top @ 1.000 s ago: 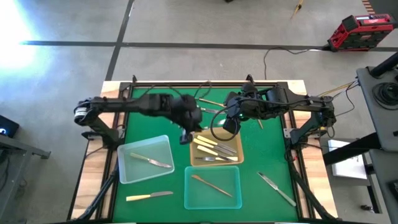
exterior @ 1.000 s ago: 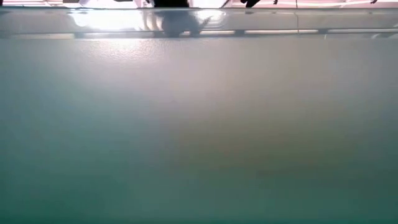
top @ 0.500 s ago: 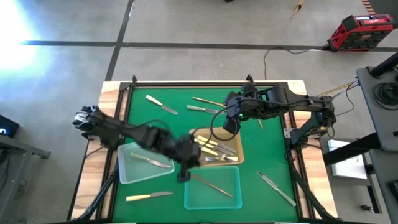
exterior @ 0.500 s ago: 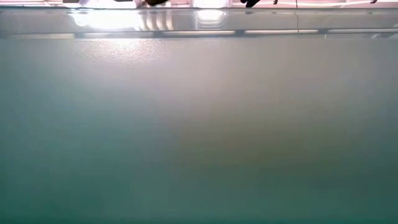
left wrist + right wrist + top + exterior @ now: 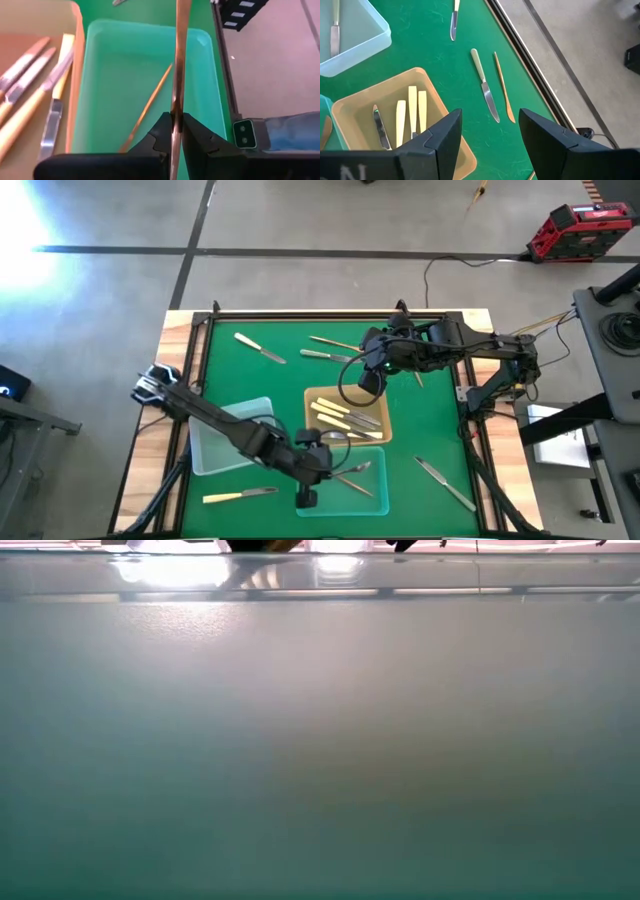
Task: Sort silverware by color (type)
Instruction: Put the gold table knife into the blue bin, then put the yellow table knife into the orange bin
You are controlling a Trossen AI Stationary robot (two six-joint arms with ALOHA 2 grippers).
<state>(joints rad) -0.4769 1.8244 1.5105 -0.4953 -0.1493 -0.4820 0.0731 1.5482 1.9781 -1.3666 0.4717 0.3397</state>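
My left gripper (image 5: 328, 467) hangs over the green translucent tray (image 5: 372, 492) near the table's front edge, shut on a slim copper-coloured piece of silverware (image 5: 180, 55). Another copper piece (image 5: 147, 107) lies flat on the tray's floor. Cream-handled pieces (image 5: 345, 418) lie in the tan tray (image 5: 312, 398) at the middle. My right gripper (image 5: 370, 378) hangs open above the far middle of the table, with nothing between its fingers (image 5: 442, 137). My left gripper pinches the copper piece partway along its length (image 5: 174, 114) between its two fingers. The fingers come slanting down from the table's left and lie along the piece. The longer part sticks out beyond the fingertips, lifted clear above the green tray.
A pale blue tray (image 5: 215, 450) sits under the left arm. Loose on the green mat are a cream-handled knife (image 5: 240, 496) at the near left, a silver knife (image 5: 445, 482) at the near right, and several pieces (image 5: 325, 350) at the far side. A cream-handled knife (image 5: 485, 85) lies beside a gold piece (image 5: 504, 87).
My left arm has swung from the far middle of the table, past the tan tray, toward the near edge and somewhat down. It stays shut on the copper piece, which now hangs over the green tray. My right arm has kept still.
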